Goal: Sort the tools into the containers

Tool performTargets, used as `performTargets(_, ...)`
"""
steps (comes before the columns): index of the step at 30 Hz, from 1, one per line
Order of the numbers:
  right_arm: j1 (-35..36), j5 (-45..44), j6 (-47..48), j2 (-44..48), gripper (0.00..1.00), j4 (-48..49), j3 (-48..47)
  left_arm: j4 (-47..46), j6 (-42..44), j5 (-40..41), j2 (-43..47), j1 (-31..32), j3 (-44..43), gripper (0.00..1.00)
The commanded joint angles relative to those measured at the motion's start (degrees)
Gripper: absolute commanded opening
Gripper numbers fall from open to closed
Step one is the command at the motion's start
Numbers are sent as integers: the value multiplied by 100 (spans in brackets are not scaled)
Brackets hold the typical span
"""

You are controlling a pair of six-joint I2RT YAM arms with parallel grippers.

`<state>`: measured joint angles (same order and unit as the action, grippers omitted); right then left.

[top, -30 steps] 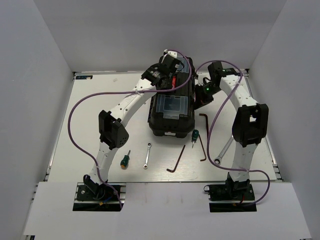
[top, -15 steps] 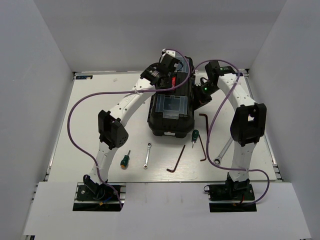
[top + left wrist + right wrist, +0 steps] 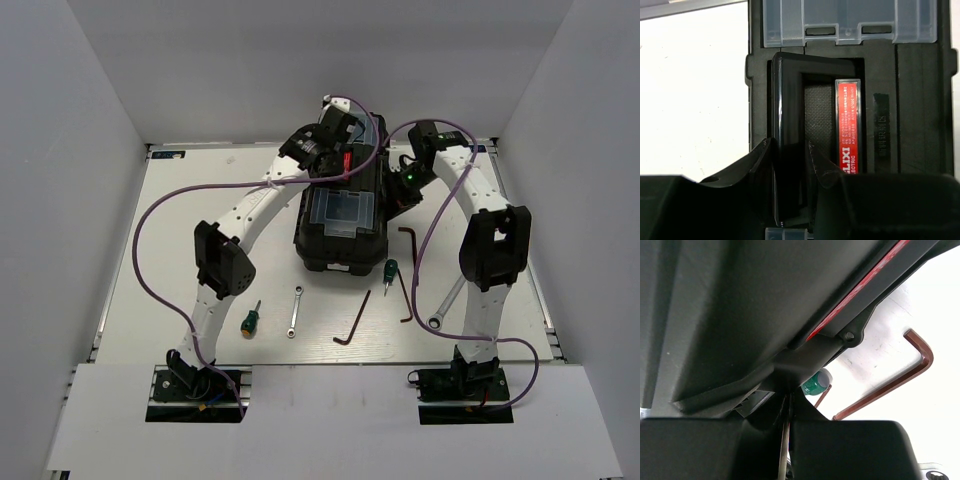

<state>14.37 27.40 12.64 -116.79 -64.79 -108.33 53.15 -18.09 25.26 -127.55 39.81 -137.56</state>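
Note:
A black tool case [image 3: 342, 215] with clear lid compartments [image 3: 850, 20] stands mid-table. My left gripper [image 3: 322, 150] [image 3: 790, 150] is at the middle of its lid, jaws shut on the case's black carry handle [image 3: 788, 100] beside a red label [image 3: 847, 125]. The right gripper [image 3: 403, 192] [image 3: 788, 401] is shut, its tips pressed against the case's right side [image 3: 740, 300], holding nothing. On the table lie two green-handled screwdrivers [image 3: 249, 320] [image 3: 388, 272] [image 3: 816, 382], a small wrench [image 3: 295, 312], a larger wrench [image 3: 447, 303], and three hex keys [image 3: 352, 322] [image 3: 405, 270] [image 3: 890, 380].
White walls enclose the table [image 3: 180, 240] on the left, back and right. Purple cables [image 3: 150, 230] loop off both arms. The tools lie in a row in front of the case, between the arm bases [image 3: 195, 390] [image 3: 465, 385].
The right gripper is still shut and its wrist has shifted slightly back and left along the case. The left gripper keeps its hold on the handle.

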Motion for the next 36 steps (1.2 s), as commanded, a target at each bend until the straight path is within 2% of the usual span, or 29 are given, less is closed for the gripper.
performTargets(1,347,802,-183,-107,0,494,-320,-982,-362,-1224,731,431,-237,0)
performTargets(9,365,829,-210,-159,0,494,-416,-1105,-362,-1524,793,484,-123,0)
performTargets(16,347,855,-245,-177,0,485,-408,-1227,-468,-2094,670,484,1,0)
performTargets(21,312,838,-219,-116,0,485,-338,-1640,-266,-1990,837,484,-86,0)
performTargets(24,312,820,-227,-116,0,512,-329,-1554,-195,-1509,1029,431,-289,0)
performTargets(26,295,802,-254,-89,0,512,-337,-1474,-125,-1244,1170,361,-185,17)
performTargets(27,312,794,-262,-98,6,512,-329,-1343,-125,-964,1249,308,-45,23)
performTargets(28,312,785,-262,-89,11,529,-320,-1246,-38,-831,1250,308,-43,38)
performTargets(29,312,776,-271,-72,17,529,-303,-1019,50,-612,1250,308,-43,47)
performTargets(30,303,776,-271,-89,27,529,-285,-938,51,-549,1250,247,-43,54)
performTargets(31,312,785,-263,-72,30,529,-215,-842,138,-452,1198,246,-43,60)
performTargets(36,294,793,-254,-28,36,512,-92,-621,191,-38,1083,185,-105,70)
